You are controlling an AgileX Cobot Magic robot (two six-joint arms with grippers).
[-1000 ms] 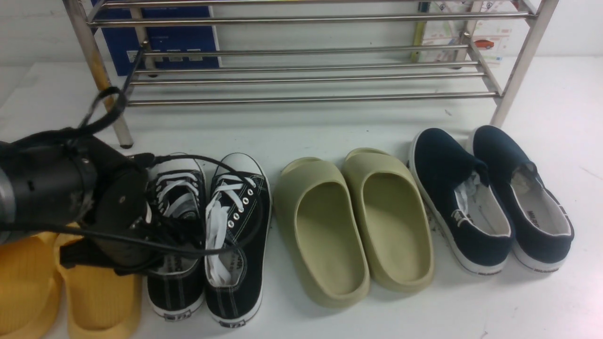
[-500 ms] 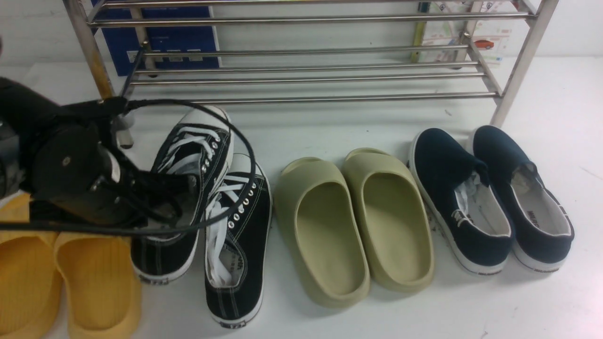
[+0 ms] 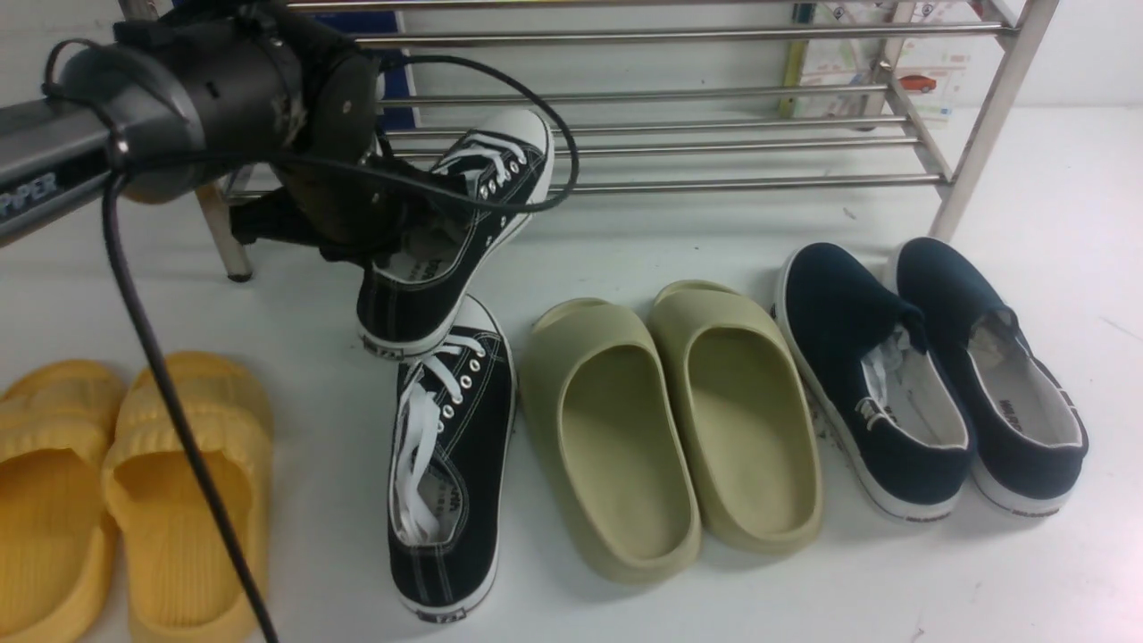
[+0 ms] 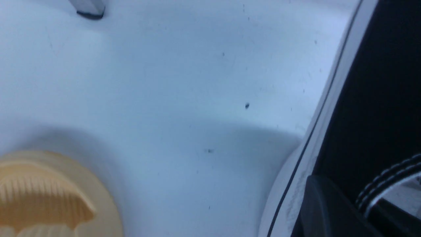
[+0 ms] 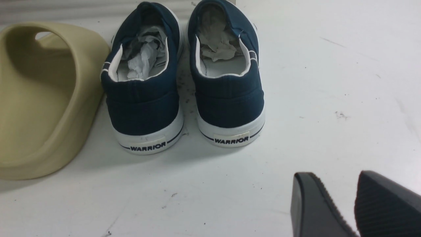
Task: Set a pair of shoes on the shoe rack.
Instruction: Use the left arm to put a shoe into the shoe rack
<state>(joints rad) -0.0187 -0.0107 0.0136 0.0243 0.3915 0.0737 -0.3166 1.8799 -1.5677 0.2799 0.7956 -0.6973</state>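
One black lace-up sneaker point(image 3: 464, 210) hangs in the air, tilted, its white toe cap pointing at the lower rods of the shoe rack point(image 3: 679, 185). My left gripper point(image 3: 393, 234) is shut on its collar near the heel. In the left wrist view a dark fingertip point(image 4: 324, 207) presses the sneaker's black side point(image 4: 378, 82). The second sneaker point(image 3: 451, 446) lies flat on the white table, just below the lifted heel. My right gripper point(image 5: 332, 179) hovers open over bare table with nothing between its fingers. It does not show in the front view.
Olive-green slippers point(image 3: 670, 429) lie right of the sneaker on the table and navy slip-ons point(image 3: 929, 375) right of those, near the rack's right leg point(image 3: 978, 152). Yellow slippers point(image 3: 125, 491) sit at the front left. A black cable point(image 3: 170, 402) hangs from the left arm.
My left arm has lifted one sneaker off the table, up and away toward the rack. The other sneaker has stayed where it was.
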